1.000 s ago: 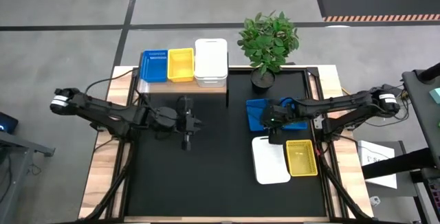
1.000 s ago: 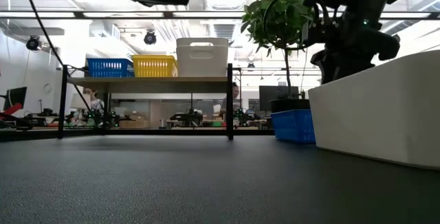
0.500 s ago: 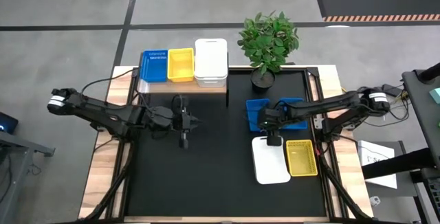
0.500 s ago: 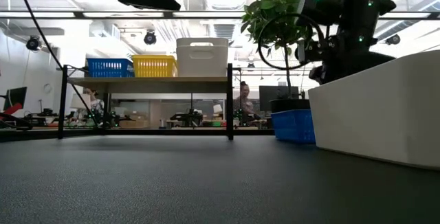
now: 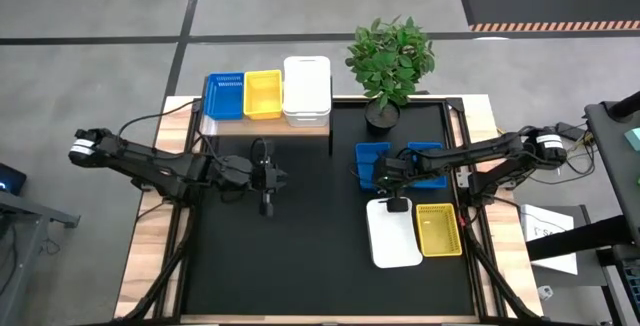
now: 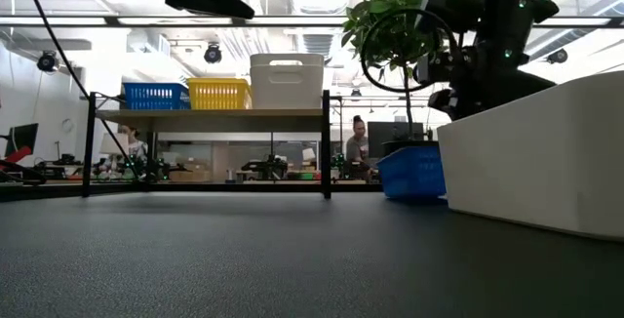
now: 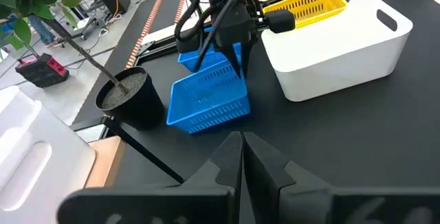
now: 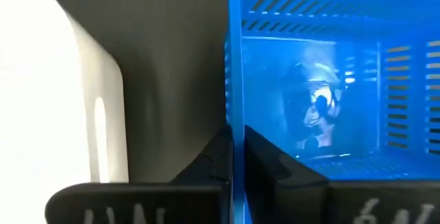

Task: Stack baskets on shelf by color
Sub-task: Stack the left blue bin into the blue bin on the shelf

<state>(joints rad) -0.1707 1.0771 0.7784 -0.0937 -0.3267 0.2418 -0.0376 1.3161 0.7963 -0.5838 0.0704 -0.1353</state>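
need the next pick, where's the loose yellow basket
High view: the yellow basket sits at the table's right, beside the white basket.

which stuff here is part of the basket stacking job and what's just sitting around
Job: shelf with its blue basket, yellow basket and white basket; blue basket gripped by right gripper; white basket; yellow basket.
Bystanders: potted plant; idle left gripper.

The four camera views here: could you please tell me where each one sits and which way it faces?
High view: overhead, straight down on table, both arms.
Low view: tabletop height, level toward shelf; right arm above.
Left wrist view: behind shut left gripper, facing blue basket.
Right wrist view: at right gripper, shut on that basket's wall.
Shared: blue basket and white basket appear in all four.
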